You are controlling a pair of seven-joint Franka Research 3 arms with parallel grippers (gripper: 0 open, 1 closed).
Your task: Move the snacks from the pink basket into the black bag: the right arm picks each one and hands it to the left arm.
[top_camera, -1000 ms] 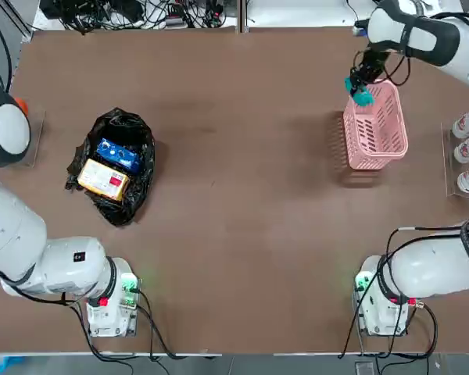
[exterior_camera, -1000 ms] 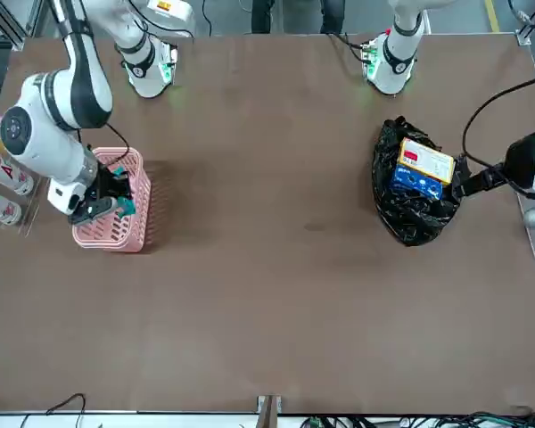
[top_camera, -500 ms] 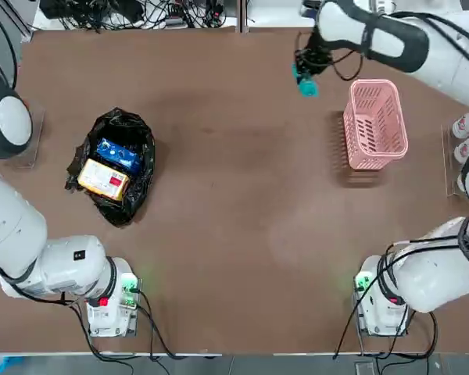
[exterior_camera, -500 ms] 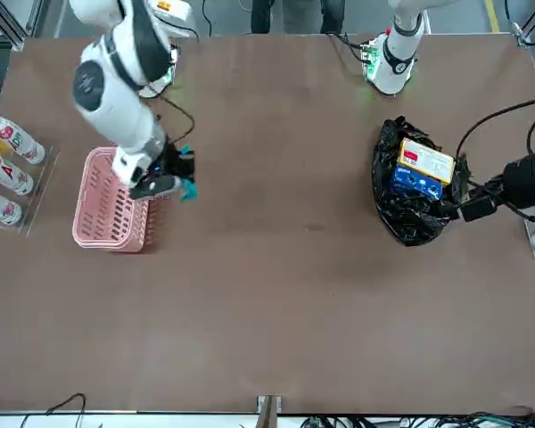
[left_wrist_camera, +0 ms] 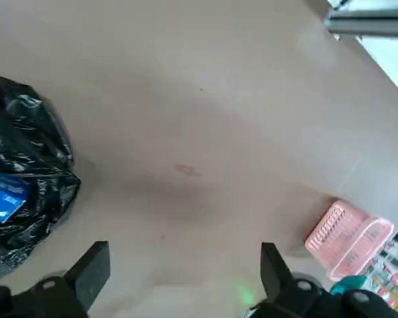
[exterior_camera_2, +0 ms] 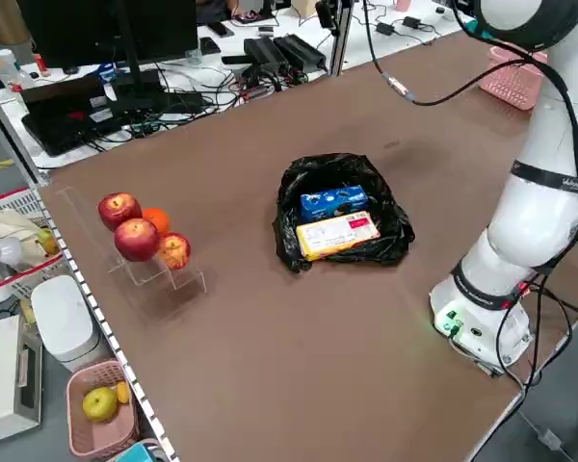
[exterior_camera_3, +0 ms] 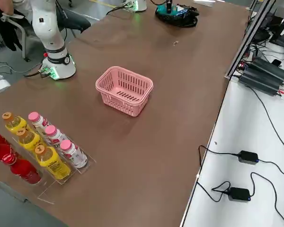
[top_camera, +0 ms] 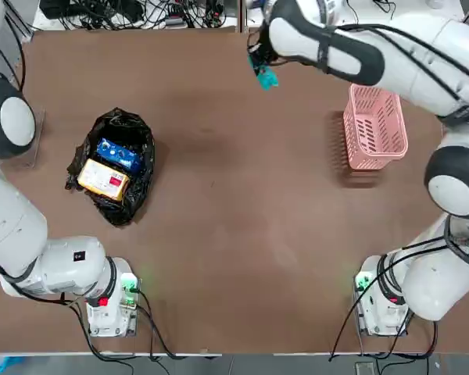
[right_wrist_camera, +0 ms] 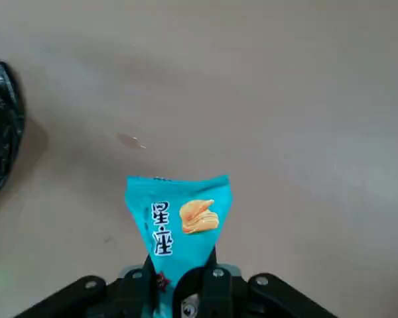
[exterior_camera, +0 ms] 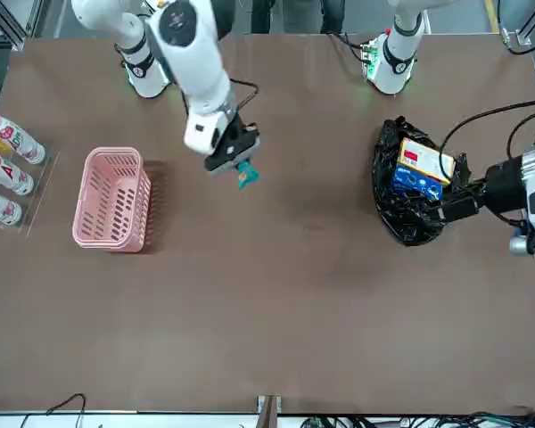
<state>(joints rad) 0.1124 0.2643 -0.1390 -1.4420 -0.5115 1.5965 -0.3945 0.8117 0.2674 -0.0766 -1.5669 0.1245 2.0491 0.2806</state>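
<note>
My right gripper is shut on a small teal-green snack, held above the table's far middle, left of the pink basket. The packet sticks out from between the fingers. No packet shows inside the basket. The black bag lies on the left half of the table with a blue snack and a yellow-orange snack on top of it. My left gripper hangs open just beside the bag, on its outer side.
Bottles stand in a rack at the table's right edge beyond the basket. Red apples and an orange sit on a stand at the left edge. Cables run along the far edge. Both arm bases sit at the near edge.
My right gripper has lifted the teal snack out of the pink basket and carried it left along the far side of the table. The left gripper has edged closer to the bag.
</note>
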